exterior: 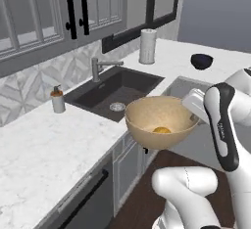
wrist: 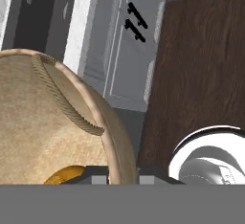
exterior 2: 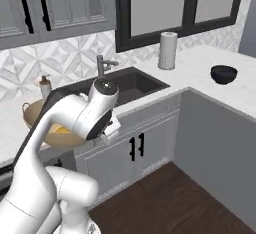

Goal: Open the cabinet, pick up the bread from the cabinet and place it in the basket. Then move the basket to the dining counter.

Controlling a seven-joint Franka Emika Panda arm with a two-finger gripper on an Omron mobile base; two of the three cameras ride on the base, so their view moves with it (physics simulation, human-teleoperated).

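Observation:
My gripper (exterior: pixel 192 117) is shut on the right rim of the tan woven basket (exterior: pixel 157 125) and holds it in the air just off the worktop's front edge, beside the sink. The golden-orange bread (exterior: pixel 162 130) lies in the basket's bottom. In the hand view the basket's rim (wrist: pixel 115 141) passes between my gripper's (wrist: pixel 122 177) fingertips, and the bread (wrist: pixel 67 175) shows low inside. In the right base view my arm hides much of the basket (exterior 2: pixel 34 114). The cabinet (exterior: pixel 103 3) with black bar handles hangs up left with its doors shut. The dining counter is partly in view at the right.
A dark sink (exterior: pixel 115 91) with a faucet (exterior: pixel 98 67) sits in the marble worktop (exterior: pixel 44 149). A soap dispenser (exterior: pixel 58 99), a paper towel roll (exterior: pixel 147 46) and a black bowl (exterior: pixel 201 60) stand on it. Grey base cabinets (exterior 2: pixel 140 145) and wood floor (exterior 2: pixel 170 198) lie below.

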